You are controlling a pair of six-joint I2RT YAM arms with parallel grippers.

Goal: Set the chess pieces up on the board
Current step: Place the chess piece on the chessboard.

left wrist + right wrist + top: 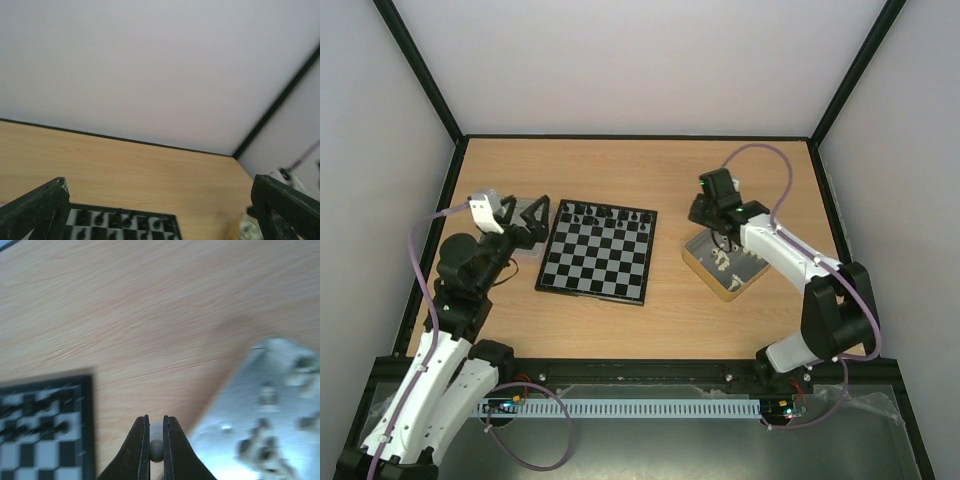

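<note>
— While a white piece is pinched by the right gripper, where is the board found?
— To the left of that gripper, across the table; its near rows are judged the target. The left gripper is held spread wide beside the board's left edge.

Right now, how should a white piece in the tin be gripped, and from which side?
Across its slim body, from straight above: the chess pieces lie loose inside the walled tin, whose sides likely block a sideways approach. The right end effector pinches one so.
</note>
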